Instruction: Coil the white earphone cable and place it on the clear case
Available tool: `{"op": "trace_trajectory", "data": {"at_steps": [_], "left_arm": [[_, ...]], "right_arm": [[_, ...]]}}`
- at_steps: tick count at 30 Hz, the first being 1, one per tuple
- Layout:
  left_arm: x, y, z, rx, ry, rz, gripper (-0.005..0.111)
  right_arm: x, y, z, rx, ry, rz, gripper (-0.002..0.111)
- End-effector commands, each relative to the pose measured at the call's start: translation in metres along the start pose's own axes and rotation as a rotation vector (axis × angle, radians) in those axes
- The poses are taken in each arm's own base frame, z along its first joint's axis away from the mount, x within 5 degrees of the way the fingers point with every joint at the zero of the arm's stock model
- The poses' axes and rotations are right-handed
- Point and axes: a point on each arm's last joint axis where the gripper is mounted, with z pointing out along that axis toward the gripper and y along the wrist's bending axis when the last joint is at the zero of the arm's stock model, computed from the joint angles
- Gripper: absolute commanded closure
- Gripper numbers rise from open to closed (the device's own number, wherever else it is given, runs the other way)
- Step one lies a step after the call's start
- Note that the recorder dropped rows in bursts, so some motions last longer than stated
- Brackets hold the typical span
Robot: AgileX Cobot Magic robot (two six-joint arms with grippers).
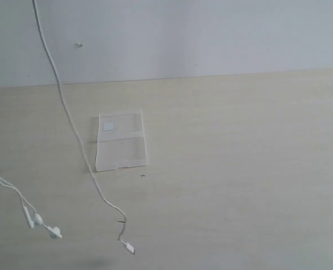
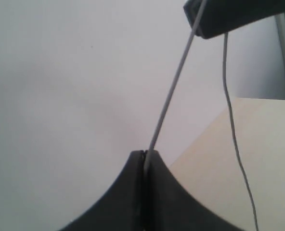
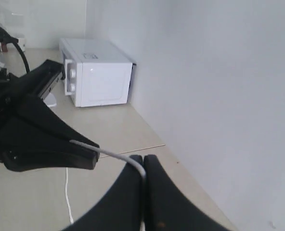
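Left claw (image 2: 145, 154) and right claw (image 3: 143, 159) both pinch the earphone cable (image 1: 71, 121), a short span taut between them. The rest hangs past the clear case (image 1: 121, 147) — plug (image 1: 130, 247) in the air above the desk (image 1: 239, 169). I see no coil — coiling and placing remain.

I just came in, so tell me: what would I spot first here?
The thin white earphone cable hangs from above, slanting down past the flat clear plastic case on the pale wooden table. Its two small white earbuds are at the front left.
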Motion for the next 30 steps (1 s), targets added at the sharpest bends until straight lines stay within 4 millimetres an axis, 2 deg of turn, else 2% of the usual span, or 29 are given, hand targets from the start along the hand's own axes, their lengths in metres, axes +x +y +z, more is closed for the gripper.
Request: {"op": "trace_trajectory", "data": {"at_steps": [1, 11, 14, 18, 21, 25, 30], "left_arm": [[-0.003, 0.0, 0.003, 0.021, -0.024, -0.043, 0.107], [-0.004, -0.001, 0.003, 0.033, -0.037, -0.063, 0.106], [-0.006, -0.003, 0.002, 0.051, -0.06, -0.093, 0.094], [-0.008, -0.003, 0.002, 0.057, -0.072, -0.106, 0.067], [-0.008, -0.003, 0.002, 0.057, -0.072, -0.106, 0.054], [-0.008, -0.003, 0.002, 0.057, -0.071, -0.123, 0.047], [-0.008, -0.003, 0.002, 0.06, -0.071, -0.134, 0.047]], "right_arm": [[-0.014, -0.001, -0.01, 0.032, -0.115, -0.003, 0.108], [-0.027, -0.001, -0.028, 0.053, -0.213, -0.007, 0.108], [-0.028, 0.0, -0.03, 0.048, -0.219, 0.0, 0.108], [-0.028, 0.001, -0.03, 0.027, -0.216, 0.017, 0.108], [-0.028, 0.002, -0.03, 0.016, -0.21, 0.022, 0.108], [-0.027, 0.002, -0.03, 0.015, -0.206, 0.021, 0.108], [-0.027, 0.002, -0.03, 0.015, -0.206, 0.021, 0.108]]}}
